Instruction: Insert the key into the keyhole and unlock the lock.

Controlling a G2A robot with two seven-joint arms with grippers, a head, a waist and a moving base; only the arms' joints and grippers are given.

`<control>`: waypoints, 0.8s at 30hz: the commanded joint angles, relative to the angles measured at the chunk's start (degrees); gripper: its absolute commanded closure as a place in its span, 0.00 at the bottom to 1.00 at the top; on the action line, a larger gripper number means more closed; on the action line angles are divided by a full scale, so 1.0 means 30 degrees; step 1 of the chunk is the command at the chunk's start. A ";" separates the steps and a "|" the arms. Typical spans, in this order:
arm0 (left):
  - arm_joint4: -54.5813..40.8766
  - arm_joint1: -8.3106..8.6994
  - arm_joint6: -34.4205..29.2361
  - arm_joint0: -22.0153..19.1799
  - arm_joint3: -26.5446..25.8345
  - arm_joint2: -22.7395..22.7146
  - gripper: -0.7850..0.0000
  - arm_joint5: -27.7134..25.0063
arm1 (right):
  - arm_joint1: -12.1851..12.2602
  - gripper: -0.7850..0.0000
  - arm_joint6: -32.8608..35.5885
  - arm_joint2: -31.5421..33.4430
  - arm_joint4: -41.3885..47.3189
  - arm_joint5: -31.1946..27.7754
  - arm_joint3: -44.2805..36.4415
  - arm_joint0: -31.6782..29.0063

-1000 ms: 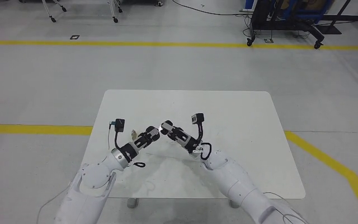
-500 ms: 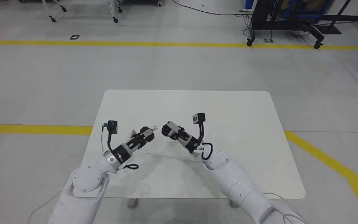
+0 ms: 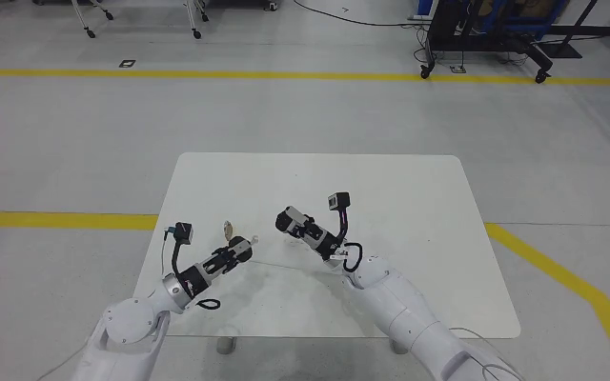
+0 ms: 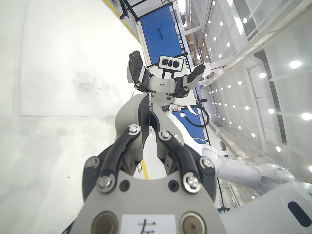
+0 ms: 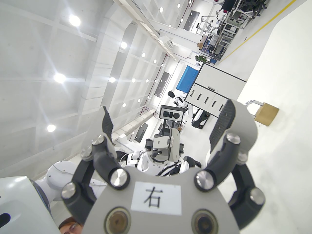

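Fingers [image 5: 223, 120] on the right gripper [image 5: 167, 105] are splayed wide, empty; left gripper [image 4: 149, 103] backed off nearer, pinching the key [image 4: 149, 96]. Handover looks done, lock [image 5: 265, 113] untouched.

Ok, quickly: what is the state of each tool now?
Left tool: closed on the key.
Right tool: open, holding nothing.

Glossy white arms [image 3: 400, 305], a black cable [image 3: 355, 253] looping at the wrist; left claw [image 4: 149, 113] and right claw [image 5: 167, 115] grey-plated, black links, silver screws, white labels.
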 commanded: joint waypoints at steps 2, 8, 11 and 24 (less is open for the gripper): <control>0.1071 0.0031 0.0576 -0.0044 -0.0165 -0.0080 1.00 -0.0042 | 0.0000 0.00 0.0000 0.0000 0.0000 0.0000 0.0000 0.0000; 0.3215 0.0140 0.2165 0.0590 -0.0953 -0.0808 1.00 -0.1020 | 0.0188 0.00 0.0469 0.0099 -0.1567 0.0813 0.0033 0.0241; 0.3002 0.0283 0.0781 0.0624 -0.0786 -0.1198 1.00 -0.1406 | 0.0618 0.00 0.1165 0.0535 -0.4416 0.1160 0.0245 0.0714; 0.0990 0.0778 -0.4985 -0.0175 -0.0204 -0.1313 1.00 -0.2083 | 0.1659 0.44 0.6548 0.1379 -0.5747 0.2512 -0.1560 0.0744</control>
